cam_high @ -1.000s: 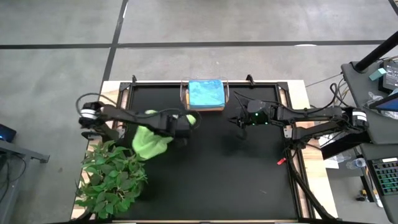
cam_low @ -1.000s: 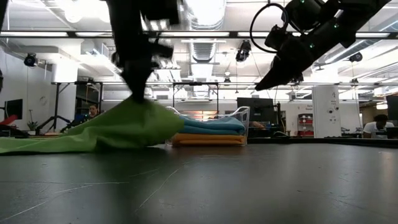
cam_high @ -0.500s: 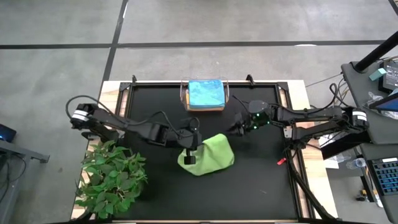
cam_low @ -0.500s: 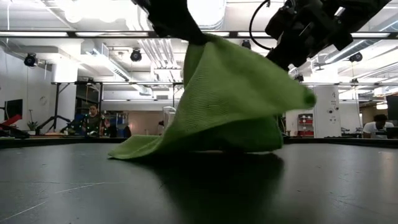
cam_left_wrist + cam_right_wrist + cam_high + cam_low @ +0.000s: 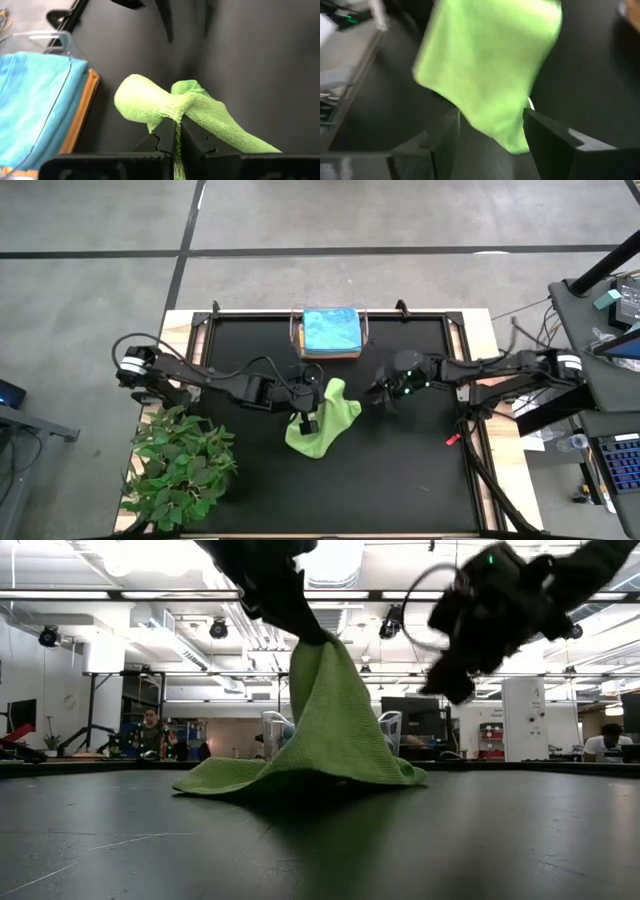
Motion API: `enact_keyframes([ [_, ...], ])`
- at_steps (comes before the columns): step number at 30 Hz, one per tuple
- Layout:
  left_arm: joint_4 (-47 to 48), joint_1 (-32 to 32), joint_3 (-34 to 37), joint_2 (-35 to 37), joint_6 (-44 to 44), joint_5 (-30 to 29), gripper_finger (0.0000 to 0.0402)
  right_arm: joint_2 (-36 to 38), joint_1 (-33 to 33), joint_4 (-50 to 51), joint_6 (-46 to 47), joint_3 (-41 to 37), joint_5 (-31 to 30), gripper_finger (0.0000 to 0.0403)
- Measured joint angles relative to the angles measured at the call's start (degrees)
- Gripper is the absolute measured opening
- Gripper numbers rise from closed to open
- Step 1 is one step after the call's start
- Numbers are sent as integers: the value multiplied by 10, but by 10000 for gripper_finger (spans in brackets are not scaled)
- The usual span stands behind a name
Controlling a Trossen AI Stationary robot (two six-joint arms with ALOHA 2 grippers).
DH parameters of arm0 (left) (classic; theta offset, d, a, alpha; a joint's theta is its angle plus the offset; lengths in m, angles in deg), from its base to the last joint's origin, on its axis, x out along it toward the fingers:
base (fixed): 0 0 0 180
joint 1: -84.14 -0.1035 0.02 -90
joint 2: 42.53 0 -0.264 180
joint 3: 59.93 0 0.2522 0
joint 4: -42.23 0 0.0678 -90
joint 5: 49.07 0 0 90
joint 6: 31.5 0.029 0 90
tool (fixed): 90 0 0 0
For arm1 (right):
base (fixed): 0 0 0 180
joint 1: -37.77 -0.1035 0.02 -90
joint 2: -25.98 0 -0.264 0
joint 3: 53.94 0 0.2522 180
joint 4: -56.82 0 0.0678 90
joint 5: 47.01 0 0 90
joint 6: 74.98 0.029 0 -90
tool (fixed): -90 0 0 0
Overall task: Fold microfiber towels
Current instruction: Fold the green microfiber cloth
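Observation:
A lime green microfiber towel [image 5: 325, 423] stands in the middle of the black table like a tent [image 5: 325, 730], with my left gripper [image 5: 305, 630] shut on its peak. Its lower edges rest on the table. My right gripper [image 5: 378, 392] hovers open just to the towel's right, above the table [image 5: 455, 690]. In its wrist view the towel [image 5: 490, 65] lies ahead of the spread fingers, apart from them. At the far edge, a light blue towel [image 5: 331, 330] tops a stack inside a clear bin [image 5: 297, 340]. My left gripper [image 5: 177, 125] pinches a bunched fold of the green towel [image 5: 176, 111] between its two shut fingers. It comes slanting down from the table's left. The towel hangs below the fingers, slack, and its lower part [image 5: 300, 775] spreads on the table.
A leafy green plant [image 5: 185, 470] stands at the near left corner. The clear bin with folded towels, an orange one [image 5: 80, 117] at the bottom, sits at the far edge. The near right of the black table [image 5: 420, 475] shows bare surface.
My left gripper has swung the green towel from the table's left side to its middle, tipping up as it went. The towel flared out to the right, then settled into a narrow tent under the fingers. My right gripper has dipped toward the towel and opened.

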Motion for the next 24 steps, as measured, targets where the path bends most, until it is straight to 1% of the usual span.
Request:
enact_keyframes([
  [4,-6,-2,11,0,-19,-4,0,-55,-18,-95,-30,-61,-53,211],
  [7,-12,-2,19,0,-35,-4,0,-101,-26,-220,-21,-96,-52,207],
  [9,-14,-2,19,0,-40,-4,0,-124,-27,-263,-21,-101,-50,204],
  [13,-20,-5,19,0,-40,-16,0,-170,-28,-271,-33,-85,-51,203],
  [20,-32,-6,19,0,-44,-25,0,-253,-54,-273,-67,-34,-51,203],
  [24,-32,-6,19,0,-44,-25,0,-273,-59,-273,-58,-8,-86,203],
])
